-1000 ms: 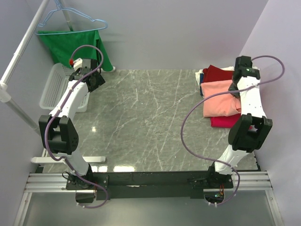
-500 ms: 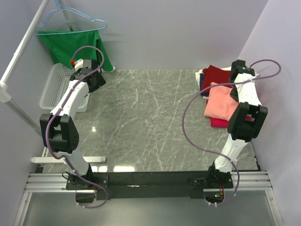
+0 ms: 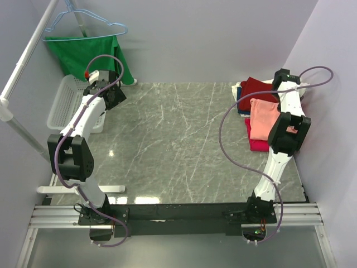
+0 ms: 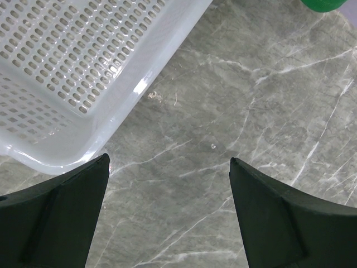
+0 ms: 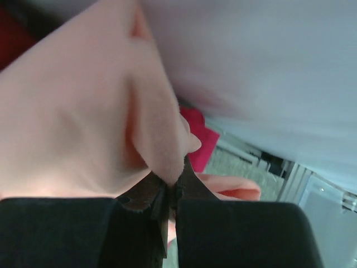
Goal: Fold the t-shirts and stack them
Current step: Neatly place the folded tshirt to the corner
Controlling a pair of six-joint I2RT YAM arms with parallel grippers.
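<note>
T-shirts [image 3: 256,111] in three shades of red lie heaped along the right edge of the tabletop [image 3: 178,134], toward its far right corner. The salmon-pink t-shirt [image 3: 263,118] is on top, the dark red t-shirt [image 3: 257,88] sits behind it at the far edge, and the crimson-pink t-shirt [image 3: 255,144] shows from beneath on the near side. The right gripper [image 5: 170,190] has its jaws pressed together on a small fold of the salmon-pink cloth, which bunches and droops away from the pinch in the wrist view. Across the table, the left gripper [image 4: 167,167] hangs with its fingers spread wide and nothing between them. It is over bare marble at the far left corner, just beside the white mesh basket [image 4: 83,56] and near the green garment [image 3: 89,53] on its hanger [image 3: 83,22]. The cloth looks light, limp and thin, so it is likely to sag, crease and drag its neighbours along rather than keep any shape. A single pinch should lift it easily but will probably leave most of it trailing. Hems, shoulder seams or sleeve edges, where the fabric is doubled, seem the surest places to grip. Taking hold at two well-separated points would likely spread the shirt flat for folding.
</note>
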